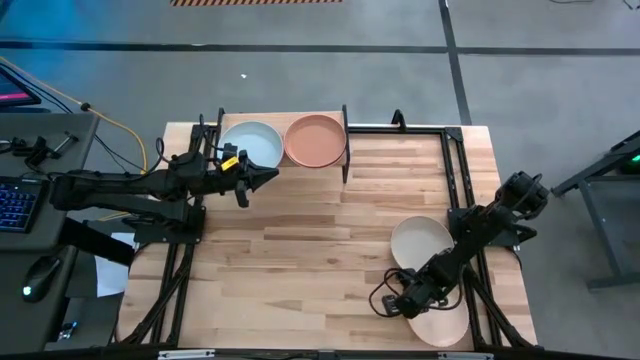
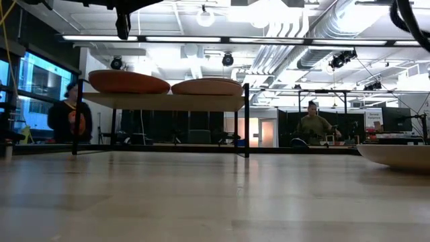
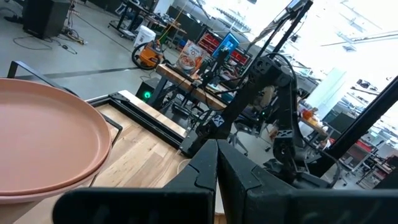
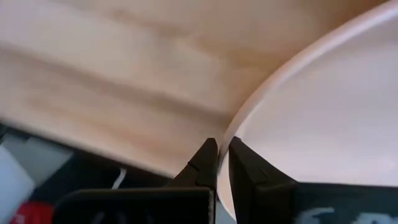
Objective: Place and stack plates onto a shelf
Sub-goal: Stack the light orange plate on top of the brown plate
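Note:
The shelf [image 1: 345,160] stands at the table's far edge. It carries a pale blue plate [image 1: 250,145] and a terracotta plate [image 1: 315,140]. In the low view an orange-red plate [image 2: 127,82] and a peach plate [image 2: 205,86] show on the board. My left gripper [image 1: 270,178] is shut and hovers just in front of the shelf; the terracotta plate [image 3: 43,143] lies beside it. A cream plate [image 1: 420,243] rests flat on the table's right side. Nearer, a pale peach plate [image 1: 445,325] lies at the near right corner. My right gripper [image 1: 397,305] is shut on its left rim. My right gripper pinches the pale peach plate's rim [image 4: 231,127] between its two fingers [image 4: 205,158], at the plate's left edge. The fingers come from above and slant down across the rim. Whether the plate is clear of the table does not show.
Black metal frames [image 1: 455,170] run along the table's left and right sides. The middle of the butcher-block top [image 1: 300,260] is bare wood. A desk with a keyboard [image 1: 15,200] stands left of the table. People [image 2: 67,117] are in the room beyond.

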You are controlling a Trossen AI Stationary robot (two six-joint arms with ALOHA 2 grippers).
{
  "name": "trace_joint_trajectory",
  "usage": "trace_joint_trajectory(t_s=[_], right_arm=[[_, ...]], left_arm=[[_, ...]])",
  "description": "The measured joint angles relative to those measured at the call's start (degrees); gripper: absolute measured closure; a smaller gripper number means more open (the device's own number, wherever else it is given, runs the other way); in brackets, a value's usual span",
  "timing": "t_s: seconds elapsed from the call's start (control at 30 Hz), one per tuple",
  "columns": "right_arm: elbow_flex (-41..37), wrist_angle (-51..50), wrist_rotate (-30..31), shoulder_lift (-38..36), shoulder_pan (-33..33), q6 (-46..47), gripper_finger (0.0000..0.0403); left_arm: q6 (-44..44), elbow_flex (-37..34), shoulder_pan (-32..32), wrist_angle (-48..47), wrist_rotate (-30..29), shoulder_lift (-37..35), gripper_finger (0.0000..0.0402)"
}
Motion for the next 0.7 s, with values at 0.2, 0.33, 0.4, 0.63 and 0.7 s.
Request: trace_joint_trajectory(t_s=[0.2,0.33,0.4,0.63,0.7], right_arm=[[5.0,0.2,-1.3,0.0,-2.4,-8.6,0.0402],[8.6,0.4,-1.9,0.0,-5.1,-15.3,0.0403],[10.5,-0.2,-2.9,0.0,-6.6,-19.6,0.0403],[18.4,-13.2,-8.0,0.0,-12.8,-43.9,0.0402],[20.7,-18.4,-9.6,0.0,-15.1,-51.5,0.0402]], left_arm=[[-0.2,0.0,0.0,0.0,0.0,0.0,0.0401],[-0.5,0.0,0.0,0.0,0.0,0.0,0.0401],[-0.5,0.0,0.0,0.0,0.0,0.0,0.0401],[-0.5,0.0,0.0,2.6,0.0,-0.4,0.0401],[-0.3,0.1,0.4,5.9,0.0,-1.0,0.0401]])
